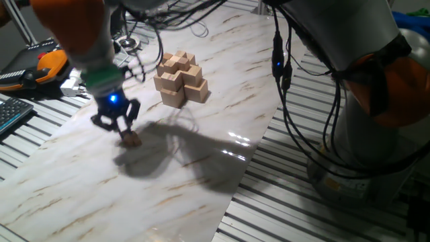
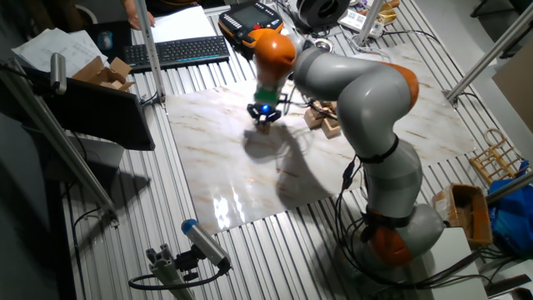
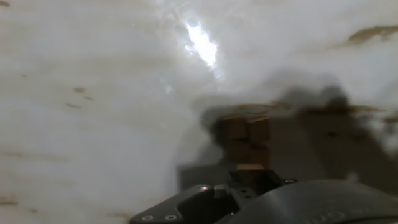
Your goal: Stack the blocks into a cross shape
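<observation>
Your end effector (image 1: 125, 132) was low over the marbled white counter (image 1: 80, 175), its fingers apparently clamped around a tiny light-tan wooden block (image 1: 131, 139) clear of the surface. You looked mid-pick; next you'd need a lift and carry toward the tiered tan wooden cross pile (image 1: 181, 79), well apart. The arm reached steeply downward.

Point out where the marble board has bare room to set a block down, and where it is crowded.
Bare: the near stretch of the marble board, from the gripper to the front edge, and the strip right of the cross shape. Crowded: at the gripper and the pile, with a small block at the fingers.
</observation>
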### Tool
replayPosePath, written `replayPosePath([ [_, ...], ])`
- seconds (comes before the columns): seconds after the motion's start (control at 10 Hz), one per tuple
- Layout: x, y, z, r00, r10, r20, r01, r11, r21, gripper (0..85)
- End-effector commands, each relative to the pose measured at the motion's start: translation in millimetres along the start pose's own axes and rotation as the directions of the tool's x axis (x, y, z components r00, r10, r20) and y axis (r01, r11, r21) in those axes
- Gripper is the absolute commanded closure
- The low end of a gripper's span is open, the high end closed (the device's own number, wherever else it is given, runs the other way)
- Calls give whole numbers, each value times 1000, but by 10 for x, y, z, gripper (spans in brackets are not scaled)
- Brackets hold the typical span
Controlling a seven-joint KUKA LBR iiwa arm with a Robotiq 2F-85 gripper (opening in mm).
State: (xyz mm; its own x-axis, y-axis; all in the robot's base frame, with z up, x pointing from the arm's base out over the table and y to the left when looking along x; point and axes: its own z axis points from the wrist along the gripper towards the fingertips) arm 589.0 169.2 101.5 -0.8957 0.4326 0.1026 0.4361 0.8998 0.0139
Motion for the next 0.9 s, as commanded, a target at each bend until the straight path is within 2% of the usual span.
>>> replayPosePath([
  [0.0,7,-85,-412,993,-121,-2,121,993,10,850],
  [0.2,-62,-297,-608,979,-202,1,202,979,6,850],
  [0.3,-139,-463,-717,967,-255,-5,255,967,0,850],
  [0.5,-230,-675,-837,952,-307,-12,307,952,6,850],
  [0.6,-233,-728,-866,948,-318,-9,318,948,-1,850],
  [0.7,-209,-741,-881,941,-337,10,337,941,32,850],
  [0.8,-201,-737,-883,937,-348,18,348,937,36,850],
])
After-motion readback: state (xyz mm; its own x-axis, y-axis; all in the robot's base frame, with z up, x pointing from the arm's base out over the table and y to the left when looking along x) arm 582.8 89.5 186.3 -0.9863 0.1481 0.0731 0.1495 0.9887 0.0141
